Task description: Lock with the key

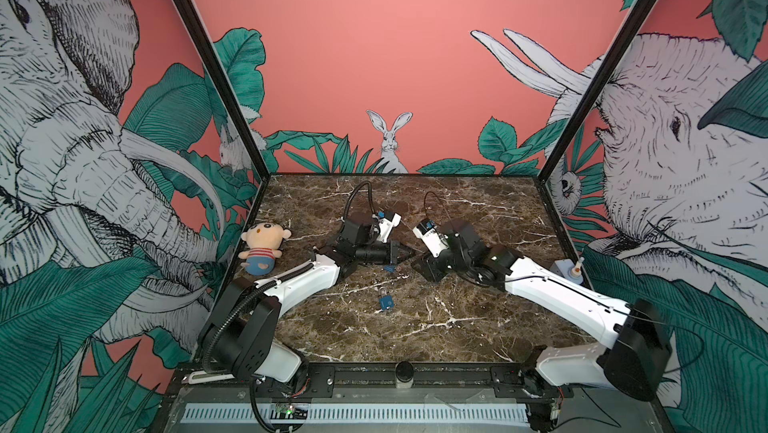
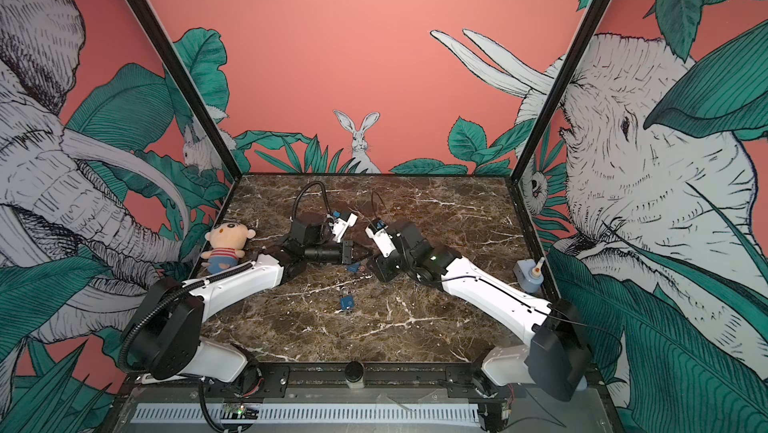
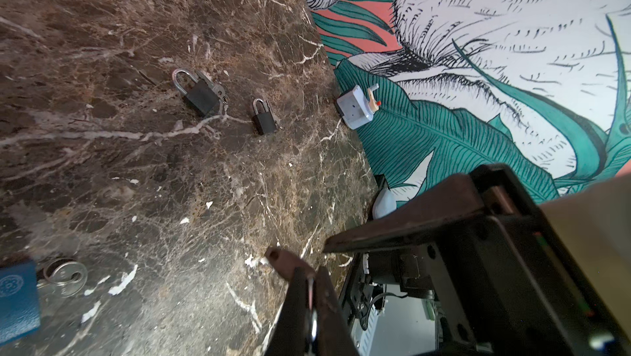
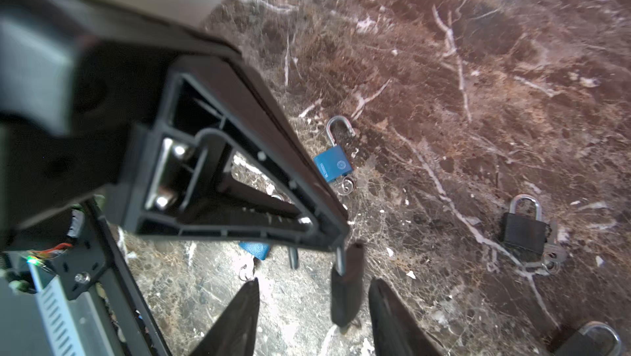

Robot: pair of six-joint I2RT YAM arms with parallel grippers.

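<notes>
We see the counter (image 1: 457,327) in dk brown marble w/ white veins. Blue padlock (image 1: 385,303), silver shackle; black padlock (image 3: 199,95) too. Plush doll (image 1: 262,249): red-white striped top, blue trousers. Walls (image 1: 374,57) coral pink w/ teal leaves, b&w elephants.

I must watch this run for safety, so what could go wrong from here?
1. The left pincer and right pincer stand very close at mid-table; they may collide.
2. The open blue padlock lies loose on the smooth marble table; a push could slide it away.
3. A black padlock with keys lies nearby; keys might get confused.
</notes>
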